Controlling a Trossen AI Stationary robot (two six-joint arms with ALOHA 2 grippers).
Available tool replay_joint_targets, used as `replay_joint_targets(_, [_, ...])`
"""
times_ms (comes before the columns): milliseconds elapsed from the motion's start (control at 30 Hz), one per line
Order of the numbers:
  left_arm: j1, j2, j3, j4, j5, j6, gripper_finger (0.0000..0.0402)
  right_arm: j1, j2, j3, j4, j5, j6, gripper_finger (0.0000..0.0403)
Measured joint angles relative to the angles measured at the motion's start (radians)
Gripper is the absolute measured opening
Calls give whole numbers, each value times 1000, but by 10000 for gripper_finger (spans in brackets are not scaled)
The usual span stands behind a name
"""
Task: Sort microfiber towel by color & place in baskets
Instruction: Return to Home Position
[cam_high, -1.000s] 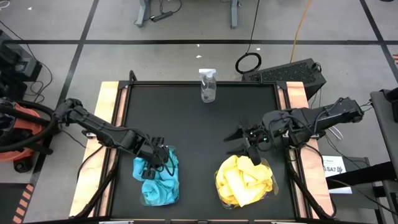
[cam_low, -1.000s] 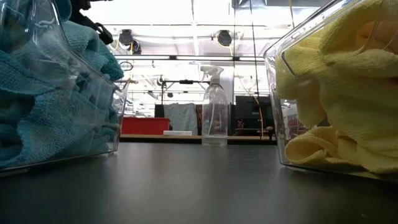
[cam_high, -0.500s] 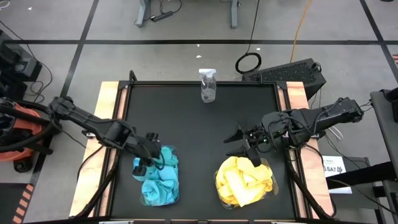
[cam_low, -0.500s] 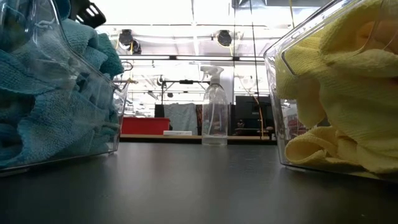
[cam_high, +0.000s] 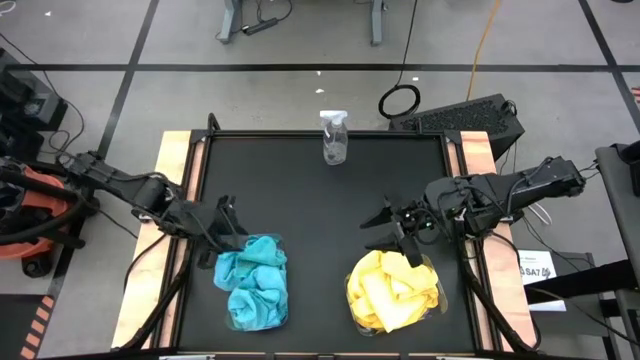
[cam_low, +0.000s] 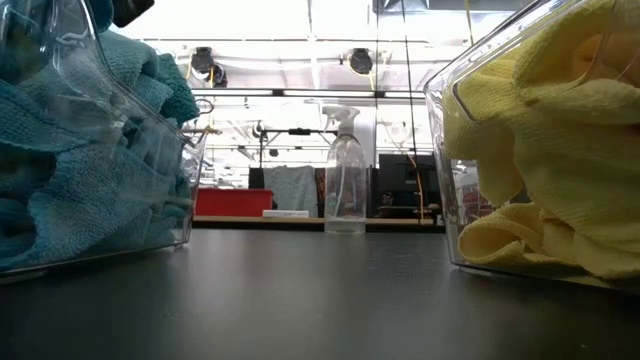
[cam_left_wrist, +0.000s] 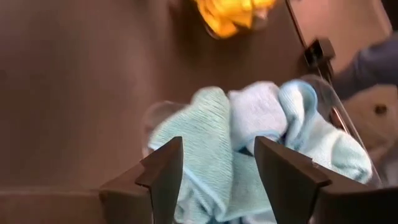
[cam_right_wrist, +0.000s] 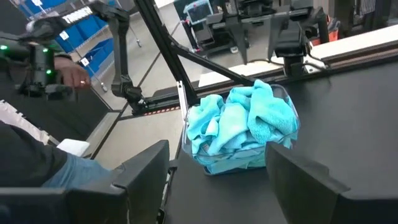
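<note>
A heap of turquoise microfiber towels (cam_high: 252, 282) fills a clear basket (cam_low: 150, 200) standing on the black table at the near left. Yellow towels (cam_high: 392, 290) fill a second clear basket (cam_low: 450, 180) at the near right. My left gripper (cam_high: 226, 226) hovers open just left of and above the turquoise heap (cam_left_wrist: 249, 137), with nothing between its fingers (cam_left_wrist: 165, 171). My right gripper (cam_high: 388, 232) is open in the air above the far left corner of the yellow basket. It faces the turquoise basket (cam_right_wrist: 242, 124).
A clear spray bottle (cam_high: 334, 138) stands at the middle of the table's far edge. Bare black tabletop (cam_high: 320, 200) lies between the bottle and the two baskets. In the right wrist view, a person's hand (cam_right_wrist: 74, 74) shows beyond the table's left side.
My left gripper has drawn back from the turquoise heap, up and toward the table's left edge, and has opened on the way. The turquoise towel it was on stays on top of the heap in the basket.
</note>
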Motion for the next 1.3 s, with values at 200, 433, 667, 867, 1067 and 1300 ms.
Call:
replay_joint_targets(200, [0, -107, 0, 35, -104, -20, 206, -1, -42, 0, 7, 4, -14, 257])
replay_joint_targets(433, [0, -214, 0, 89, -204, -16, 206, -1, -111, 0, 16, 34, -52, 257])
replay_joint_targets(667, [0, -286, 0, 102, -254, 2, 206, -1, -196, 0, 5, 55, -102, 257])
replay_joint_targets(867, [0, -361, 0, 97, -331, 9, 206, -1, -307, 0, -96, 108, -145, 257])
replay_joint_targets(1067, [0, -429, 0, 63, -411, 7, 206, 0, -391, 0, -157, 161, -170, 257])
replay_joint_targets(1300, [0, -546, -137, 138, -488, -11, 206, 0, -444, -25, -221, 205, -235, 257])
